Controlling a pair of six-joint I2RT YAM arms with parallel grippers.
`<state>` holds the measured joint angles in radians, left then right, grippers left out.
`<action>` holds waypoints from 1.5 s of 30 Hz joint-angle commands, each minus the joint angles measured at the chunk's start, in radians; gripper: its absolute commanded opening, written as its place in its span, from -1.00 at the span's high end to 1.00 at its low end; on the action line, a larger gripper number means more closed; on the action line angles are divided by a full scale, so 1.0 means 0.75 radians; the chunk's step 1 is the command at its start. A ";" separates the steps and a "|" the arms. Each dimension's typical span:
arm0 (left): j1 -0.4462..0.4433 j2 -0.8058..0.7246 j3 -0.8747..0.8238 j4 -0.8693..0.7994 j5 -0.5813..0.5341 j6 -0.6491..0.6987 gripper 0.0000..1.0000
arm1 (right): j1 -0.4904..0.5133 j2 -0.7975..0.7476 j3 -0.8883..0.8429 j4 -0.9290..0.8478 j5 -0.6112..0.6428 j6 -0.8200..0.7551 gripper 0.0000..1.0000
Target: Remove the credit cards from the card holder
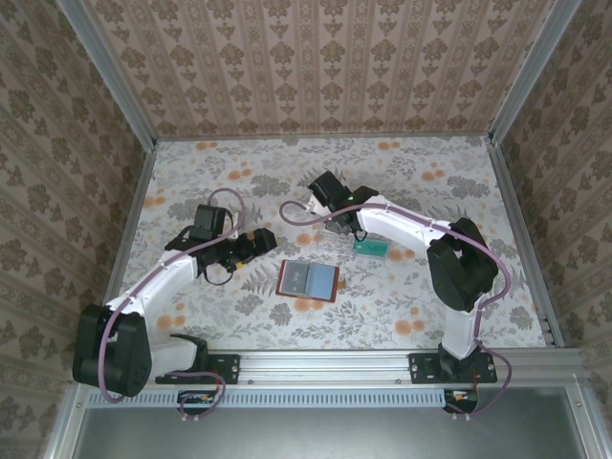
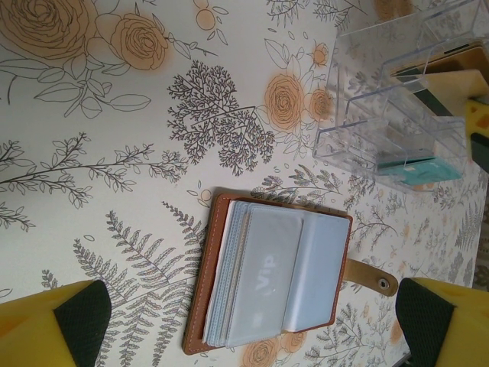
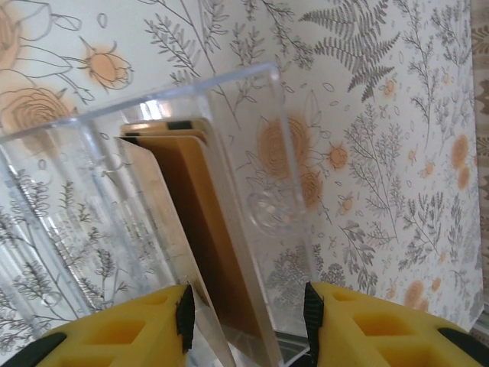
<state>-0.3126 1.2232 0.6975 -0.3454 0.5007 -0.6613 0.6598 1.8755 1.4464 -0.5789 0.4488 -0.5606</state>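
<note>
The card holder (image 1: 308, 279) lies open on the flowered table; in the left wrist view the card holder (image 2: 267, 279) shows pale blue-grey sleeves in a brown rim. My left gripper (image 1: 244, 247) hovers just left of it; seen from the wrist, the left gripper (image 2: 252, 336) is wide open with nothing between its pads. My right gripper (image 1: 335, 222) reaches down at the clear tray (image 1: 368, 247). The right gripper (image 3: 248, 317) has its jaws partly apart, straddling a tan credit card (image 3: 206, 229) standing in the tray's end slot and the tray wall (image 3: 252, 153); the right pad stands clear of the wall.
A teal card (image 2: 419, 170) lies in a nearer slot of the clear tray (image 2: 397, 115), and dark and tan cards (image 2: 447, 69) stand at its far end. Patterned walls with metal rails close in the table on three sides.
</note>
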 commanded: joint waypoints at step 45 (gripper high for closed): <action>-0.239 0.308 0.060 0.101 0.106 0.012 0.58 | 0.277 -0.379 -0.603 0.144 -0.484 1.656 0.74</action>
<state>-0.4770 1.4345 0.7151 -0.2699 0.5579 -0.6731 0.8520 1.5639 1.0294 -0.5476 0.1406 0.5125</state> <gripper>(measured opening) 0.212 0.124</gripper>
